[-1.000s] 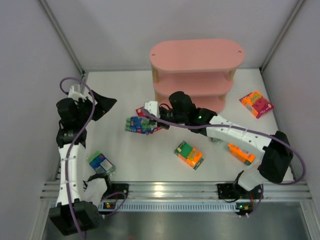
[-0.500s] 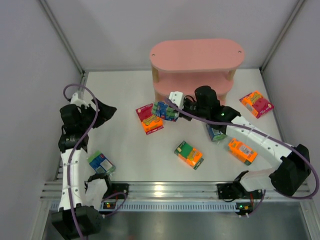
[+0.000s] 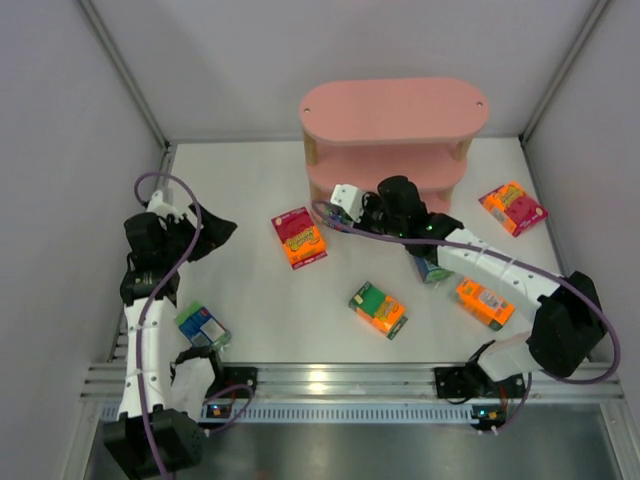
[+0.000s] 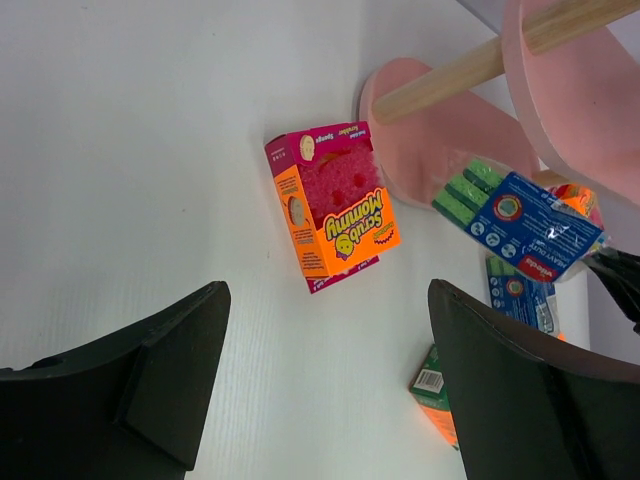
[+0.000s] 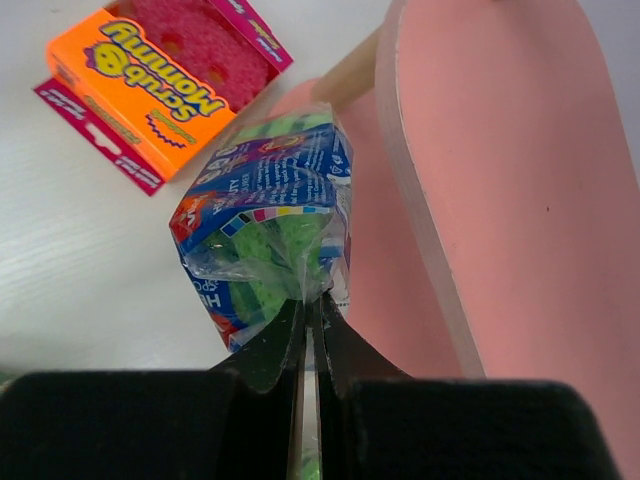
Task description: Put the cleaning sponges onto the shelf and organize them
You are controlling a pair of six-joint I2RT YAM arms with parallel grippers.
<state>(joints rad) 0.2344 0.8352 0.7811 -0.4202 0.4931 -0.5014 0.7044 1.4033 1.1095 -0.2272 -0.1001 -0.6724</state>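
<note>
My right gripper (image 3: 338,207) is shut on the wrapper edge of a blue-and-green sponge pack (image 5: 272,215) and holds it at the left end of the pink shelf (image 3: 395,112), by its lowest board (image 5: 400,300). The pack also shows in the left wrist view (image 4: 515,222). An orange-and-magenta pack (image 3: 300,237) lies on the table left of the shelf. My left gripper (image 3: 212,232) is open and empty at the far left, well apart from it. A green-and-orange pack (image 3: 378,309) lies mid-table.
An orange pack (image 3: 485,302) and a blue pack (image 3: 432,268) lie under my right arm. Another orange-and-magenta pack (image 3: 513,208) lies right of the shelf. A blue-and-white pack (image 3: 203,326) lies near my left arm's base. Walls enclose the table on three sides.
My right gripper has carried the blue-and-green pack from above the orange-and-magenta pack right and back to the shelf's left end. My left arm has shifted slightly.
</note>
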